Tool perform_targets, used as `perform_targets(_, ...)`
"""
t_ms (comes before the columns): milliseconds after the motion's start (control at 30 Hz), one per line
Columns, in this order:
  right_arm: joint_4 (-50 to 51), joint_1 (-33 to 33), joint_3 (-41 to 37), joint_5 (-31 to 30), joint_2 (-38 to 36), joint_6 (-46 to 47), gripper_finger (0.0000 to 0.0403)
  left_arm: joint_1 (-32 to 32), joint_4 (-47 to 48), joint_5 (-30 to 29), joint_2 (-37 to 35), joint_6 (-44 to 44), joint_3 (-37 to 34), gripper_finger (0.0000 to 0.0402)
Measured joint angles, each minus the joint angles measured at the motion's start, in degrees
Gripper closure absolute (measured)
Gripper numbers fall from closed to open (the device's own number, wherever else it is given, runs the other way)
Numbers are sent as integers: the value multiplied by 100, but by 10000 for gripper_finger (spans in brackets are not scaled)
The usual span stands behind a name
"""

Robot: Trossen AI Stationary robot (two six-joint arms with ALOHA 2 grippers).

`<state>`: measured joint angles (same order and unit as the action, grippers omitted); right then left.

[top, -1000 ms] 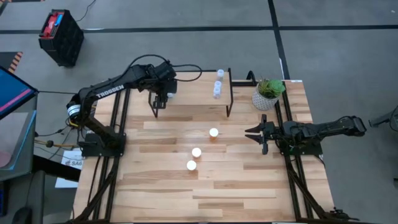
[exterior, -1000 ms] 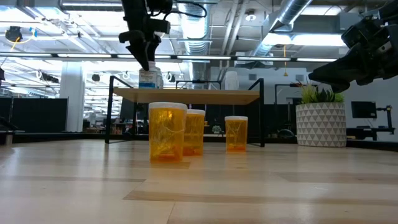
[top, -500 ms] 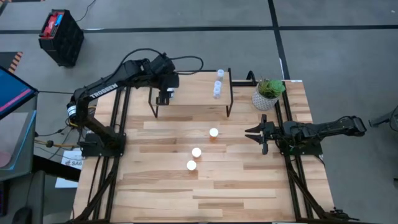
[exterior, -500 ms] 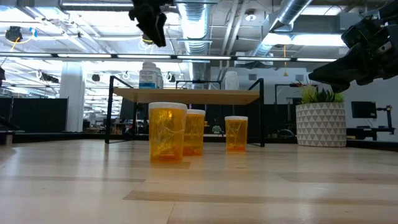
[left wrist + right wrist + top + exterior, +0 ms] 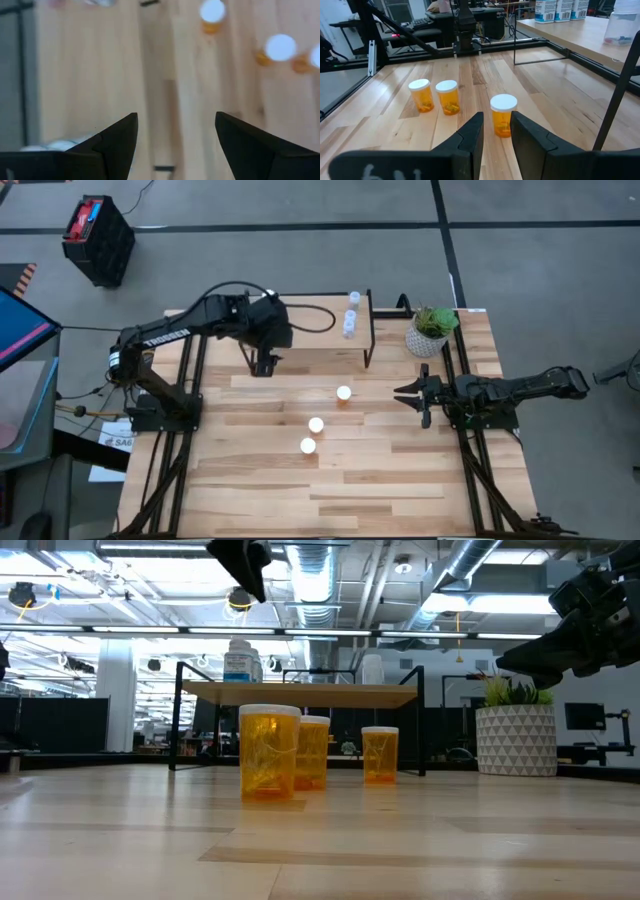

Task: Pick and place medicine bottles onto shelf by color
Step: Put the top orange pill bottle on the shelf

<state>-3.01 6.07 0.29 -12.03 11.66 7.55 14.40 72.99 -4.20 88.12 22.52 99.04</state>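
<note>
The shelf (image 5: 310,330) stands at the table's far side on black legs. Three clear pale-blue bottles (image 5: 350,315) stand at its right end. The white bottles (image 5: 562,9) stand at its left end, under my left arm in the high view; one shows in the low view (image 5: 238,660). Three orange bottles (image 5: 316,425) with white caps stand on the table mid-way. My left gripper (image 5: 265,360) is open and empty, high above the shelf's near left edge. My right gripper (image 5: 410,395) waits at the right, slightly open and empty, facing the orange bottles (image 5: 503,115).
A potted green plant (image 5: 432,328) in a white pot stands at the far right corner beside the shelf. Bare tabletop lies on the near half, in front of the orange bottles. A black crate (image 5: 97,238) sits on the floor beyond the table.
My left gripper has risen from the white bottle at the shelf's left end and gone toward the table's near edge. That bottle stays upright on the shelf.
</note>
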Motion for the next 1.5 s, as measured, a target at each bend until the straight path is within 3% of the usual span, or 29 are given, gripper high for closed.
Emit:
perform_targets(433, -2, -114, 0, 0, -2, -7, 283, -414, 1217, 216, 0, -1033, 0, 148)
perform_targets(900, -2, -175, -2, 0, 0, 0, 283, -421, 1703, 513, -144, -1272, -151, 148)
perform_targets(1167, -61, -173, 0, 0, -2, 11, 283, -420, 1252, 648, -1375, -1498, -1208, 148)
perform_targets(1500, -76, -173, -2, 0, 0, 9, 283, -418, -692, 646, -3462, -2034, -3306, 148)
